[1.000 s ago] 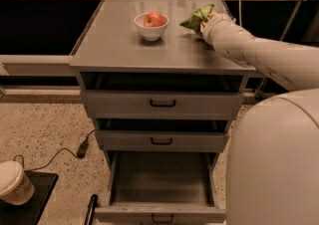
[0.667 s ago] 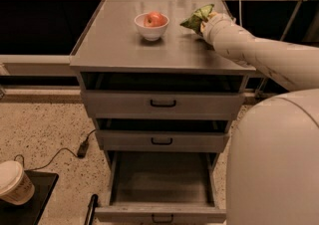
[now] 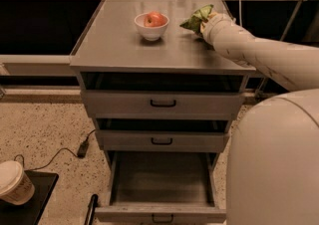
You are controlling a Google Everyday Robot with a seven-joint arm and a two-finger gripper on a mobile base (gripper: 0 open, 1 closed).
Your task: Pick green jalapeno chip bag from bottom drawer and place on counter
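We judge the task to be at its last step: the small crinkled green jalapeno chip bag is out of the drawer and up at the wide flat grey metal counter, at its far right part, near the right edge. The deep grey metal bottom drawer stands pulled out below, and its floor shows nothing inside.

The robot's pale two-finger gripper is at the right side of the bag, at the end of the cream arm that reaches in over the counter's right edge. The wrist hides the gripper's working end, but the gripper is opening to let the bag go. We cannot tell whether the bag rests on the metal or hangs just above it.

The next move, as we read it, calls for a clean end to this release with the bag fully borne by the counter, then a withdrawal up and back to the right, so that the bag is not dragged off the nearby edge.

The bag looks shiny and wrinkled, green with paler patches, bunched and pointing up and left. It lies near the round white bowl holding a red apple, to the bowl's right and apart from it
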